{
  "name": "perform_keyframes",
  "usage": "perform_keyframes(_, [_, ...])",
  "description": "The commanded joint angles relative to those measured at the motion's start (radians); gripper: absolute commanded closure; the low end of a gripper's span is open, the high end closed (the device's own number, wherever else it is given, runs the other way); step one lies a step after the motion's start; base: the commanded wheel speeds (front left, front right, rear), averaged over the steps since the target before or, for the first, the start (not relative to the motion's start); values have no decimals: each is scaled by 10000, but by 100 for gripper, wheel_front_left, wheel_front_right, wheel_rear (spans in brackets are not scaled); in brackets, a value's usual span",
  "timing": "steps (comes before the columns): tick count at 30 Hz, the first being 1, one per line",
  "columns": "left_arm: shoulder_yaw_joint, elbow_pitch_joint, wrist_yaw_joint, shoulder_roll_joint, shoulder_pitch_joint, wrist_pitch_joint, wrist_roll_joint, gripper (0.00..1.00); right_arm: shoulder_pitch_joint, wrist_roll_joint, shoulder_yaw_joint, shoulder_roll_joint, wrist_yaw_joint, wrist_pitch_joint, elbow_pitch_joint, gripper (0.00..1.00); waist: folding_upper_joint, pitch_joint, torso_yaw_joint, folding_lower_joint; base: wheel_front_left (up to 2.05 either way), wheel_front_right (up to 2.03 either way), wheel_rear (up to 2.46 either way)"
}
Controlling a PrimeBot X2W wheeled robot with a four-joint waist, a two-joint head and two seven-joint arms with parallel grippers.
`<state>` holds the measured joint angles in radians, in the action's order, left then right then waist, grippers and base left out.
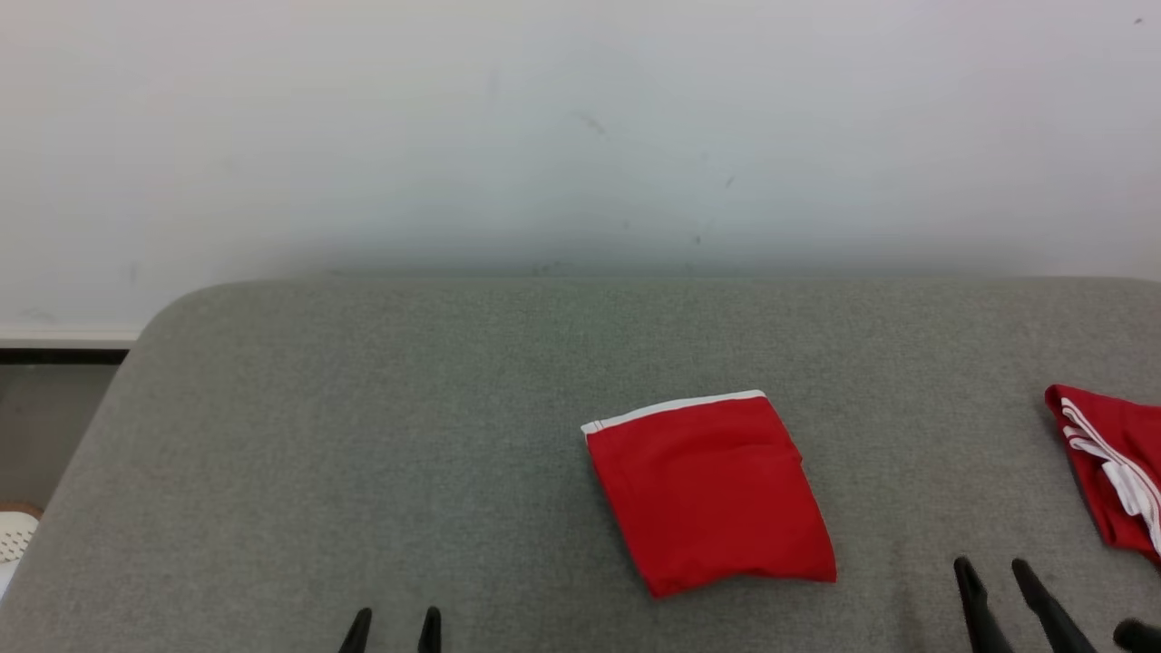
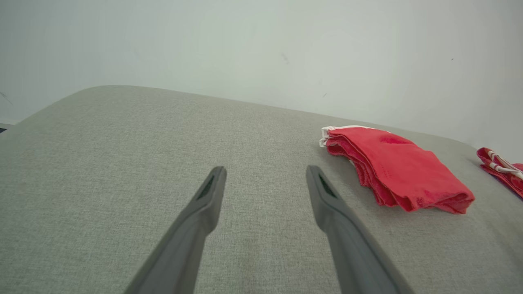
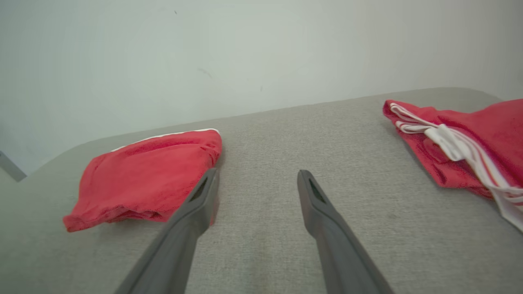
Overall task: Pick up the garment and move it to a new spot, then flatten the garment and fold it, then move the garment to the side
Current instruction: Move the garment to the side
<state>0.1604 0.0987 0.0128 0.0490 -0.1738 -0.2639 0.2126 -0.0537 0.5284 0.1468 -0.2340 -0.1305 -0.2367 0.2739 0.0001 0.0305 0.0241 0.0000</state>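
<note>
Head view, garment: folded red garment (image 1: pixel 712 494) lies near the middle of the grey padded top; the fold looks done, moving aside remains.
Left wrist view, left gripper (image 2: pixel 265 173): wide apart, empty, garment to its right.
Right wrist view, right gripper (image 3: pixel 257 177): wide apart, empty, just right of garment; next, pinch all layers; striped red garment (image 3: pixel 461 151) crowds the right edge.

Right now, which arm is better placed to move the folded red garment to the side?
Probably the right. The right claw stands open close beside the folded red garment; the left claw is open too, but farther away.
</note>
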Motion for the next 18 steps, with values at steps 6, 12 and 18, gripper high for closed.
perform_keyframes(6, [238, 110, 131, 34, 501, 3, -86, 0, 1409, 4405, 906, -1647, 8, 2824, -630, 0, -1, -850, 476, 0, 0, 0, 0])
perform_keyframes(12, [541, 317, 130, 35, 1030, 3, 50, 0, 2845, 6876, 1104, -2489, 6, 6200, -297, 0, -1, -1606, 1129, 0, 0, 0, 0])
perform_keyframes(18, [1069, 489, 35, 35, 1394, 3, 327, 0, 4207, 7628, 928, -2623, 5, 7954, 778, 0, -1, -2067, 1930, 0, 0, 0, 0])
